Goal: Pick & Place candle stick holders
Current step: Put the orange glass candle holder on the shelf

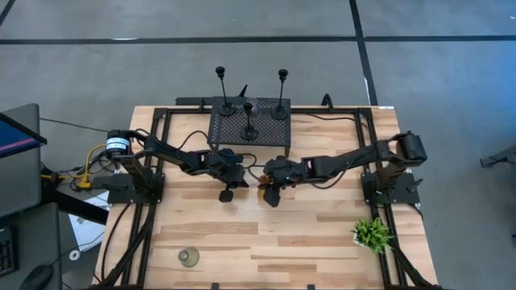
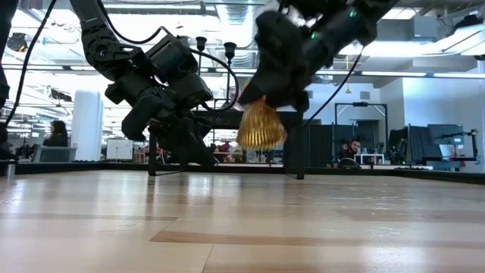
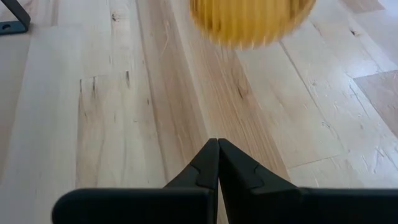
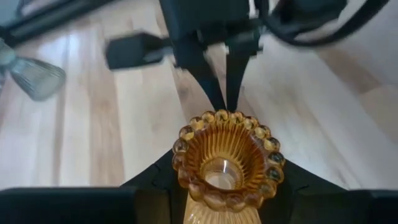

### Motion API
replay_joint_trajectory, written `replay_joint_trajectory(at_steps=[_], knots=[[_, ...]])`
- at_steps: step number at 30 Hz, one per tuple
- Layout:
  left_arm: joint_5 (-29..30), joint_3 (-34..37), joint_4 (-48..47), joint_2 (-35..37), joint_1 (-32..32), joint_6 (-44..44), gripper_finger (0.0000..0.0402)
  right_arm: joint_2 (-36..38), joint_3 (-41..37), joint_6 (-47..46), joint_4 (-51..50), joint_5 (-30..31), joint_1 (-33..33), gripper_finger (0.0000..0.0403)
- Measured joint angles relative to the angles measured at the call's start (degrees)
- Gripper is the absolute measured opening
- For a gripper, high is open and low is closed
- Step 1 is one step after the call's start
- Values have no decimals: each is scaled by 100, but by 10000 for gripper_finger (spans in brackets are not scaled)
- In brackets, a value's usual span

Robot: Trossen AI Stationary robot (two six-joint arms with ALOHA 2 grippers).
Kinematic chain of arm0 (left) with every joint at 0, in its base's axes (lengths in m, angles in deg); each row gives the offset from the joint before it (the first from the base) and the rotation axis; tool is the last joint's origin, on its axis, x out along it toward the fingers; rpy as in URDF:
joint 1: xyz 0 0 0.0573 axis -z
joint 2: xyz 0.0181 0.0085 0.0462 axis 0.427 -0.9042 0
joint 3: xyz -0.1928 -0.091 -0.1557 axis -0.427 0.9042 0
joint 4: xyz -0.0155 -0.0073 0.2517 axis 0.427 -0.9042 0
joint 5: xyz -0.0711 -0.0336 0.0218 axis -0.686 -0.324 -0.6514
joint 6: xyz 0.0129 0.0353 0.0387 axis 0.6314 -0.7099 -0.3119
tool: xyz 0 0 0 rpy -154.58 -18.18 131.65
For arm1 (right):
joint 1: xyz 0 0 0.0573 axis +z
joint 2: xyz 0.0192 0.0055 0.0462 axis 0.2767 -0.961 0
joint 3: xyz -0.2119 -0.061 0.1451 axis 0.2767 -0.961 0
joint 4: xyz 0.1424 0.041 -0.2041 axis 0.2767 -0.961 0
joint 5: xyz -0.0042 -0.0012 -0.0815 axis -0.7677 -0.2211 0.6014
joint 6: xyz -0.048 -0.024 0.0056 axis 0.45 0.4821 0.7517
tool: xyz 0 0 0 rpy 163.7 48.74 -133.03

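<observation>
My right gripper (image 4: 227, 186) is shut on the amber ribbed holder (image 4: 227, 158) and holds it above the middle of the table; it also shows in the low view (image 2: 261, 125). My left gripper (image 3: 217, 149) is shut and empty, just left of the amber holder, with its tips toward it. Three slim black holders (image 1: 250, 121) stand by their round bases on the black rack (image 1: 230, 137) at the far edge, with a small pinkish holder (image 1: 248, 103) among them. The grey-green holder (image 1: 189, 256) stands on the table near the front left. My right gripper pinches the amber holder between its two fingers, on the ribbed body just under the beaded rim (image 4: 186, 177). The fingers slant down from the table's right side. The holder is lifted clear of the table, its flared ribbed end (image 2: 261, 140) hanging below the gripper.
A small green potted plant (image 1: 371, 234) stands at the front right, near the right arm's base. The rack's legs (image 2: 295, 163) stand on the table's far side behind both grippers. Bare wood lies along the near half of the table (image 1: 266, 242).
</observation>
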Motion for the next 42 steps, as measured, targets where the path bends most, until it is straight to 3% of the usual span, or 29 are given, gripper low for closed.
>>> replay_joint_trajectory(at_steps=[18,29,35,42], knots=[[0,-1,-4,0,0,-2,7,1486,7,302,-563,469,-921,134],[0,0,-2,0,0,-2,7,1400,6,795,-236,470,-1755,125],[0,-2,0,0,0,-22,7,1250,20,844,269,470,-2045,149],[0,-2,2,0,2,-22,7,933,11,903,542,469,-2326,126]])
